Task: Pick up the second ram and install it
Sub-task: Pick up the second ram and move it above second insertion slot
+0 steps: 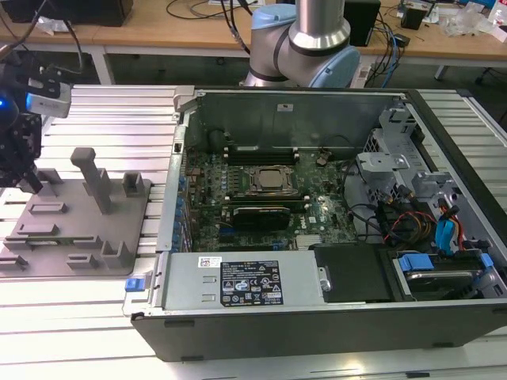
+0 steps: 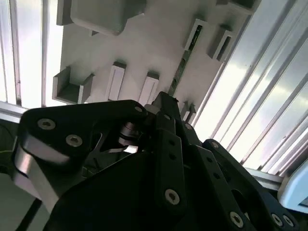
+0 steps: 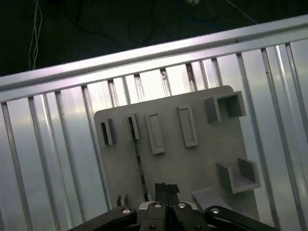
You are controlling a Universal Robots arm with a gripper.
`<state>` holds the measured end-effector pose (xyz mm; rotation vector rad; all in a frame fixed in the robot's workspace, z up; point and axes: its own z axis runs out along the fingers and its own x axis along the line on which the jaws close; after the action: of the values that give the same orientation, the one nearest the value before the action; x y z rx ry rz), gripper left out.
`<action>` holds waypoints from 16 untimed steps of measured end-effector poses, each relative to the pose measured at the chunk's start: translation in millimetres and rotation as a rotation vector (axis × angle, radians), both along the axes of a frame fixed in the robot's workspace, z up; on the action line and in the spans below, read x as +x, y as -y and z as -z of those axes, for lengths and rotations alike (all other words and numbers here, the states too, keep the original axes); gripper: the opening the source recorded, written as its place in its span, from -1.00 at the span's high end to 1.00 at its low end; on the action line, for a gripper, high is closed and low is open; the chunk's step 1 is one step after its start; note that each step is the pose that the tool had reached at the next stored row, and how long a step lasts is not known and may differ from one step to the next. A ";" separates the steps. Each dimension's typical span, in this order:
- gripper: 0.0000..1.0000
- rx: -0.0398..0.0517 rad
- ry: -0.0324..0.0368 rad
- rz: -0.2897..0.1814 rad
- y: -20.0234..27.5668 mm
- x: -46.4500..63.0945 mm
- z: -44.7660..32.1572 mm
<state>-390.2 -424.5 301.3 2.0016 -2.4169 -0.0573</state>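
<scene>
nothing of the install shows yet in the open computer case [image 1: 238,332] on the desk. the second ram [image 3: 137,156] lies on edge in the grey holder tray [image 3: 202,163] (unlifted, by the look). the gripper [image 3: 166,190] hovers just beside its end, jaws seemingly closed on nothing.

Open computer case [image 1: 317,326], grey fixture [image 1: 79,231]
</scene>
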 end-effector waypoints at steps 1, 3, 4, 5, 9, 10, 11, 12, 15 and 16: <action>0.84 0.0000 0.0001 -0.026 0.0 0.0 0.3; 0.84 -0.0001 0.0001 -0.083 0.0 0.0 0.7; 0.84 -0.0002 0.0000 -0.095 0.0 -0.1 0.7; 0.84 -0.0003 0.0002 -0.095 0.0 -0.1 0.7; 0.84 -0.0003 0.0013 -0.095 0.9 -2.9 7.0; 0.84 -0.0003 0.0016 -0.095 0.9 -3.9 7.8; 0.84 -0.0003 0.0017 -0.095 1.0 -4.4 8.2; 0.84 -0.0005 0.0017 -0.095 1.0 -5.3 8.7; 0.84 -0.0007 0.0022 -0.095 1.0 -8.6 10.2; 0.84 -0.0007 0.0023 -0.095 1.0 -9.4 10.4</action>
<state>-399.5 -425.5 290.9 2.1142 -2.3185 -0.0539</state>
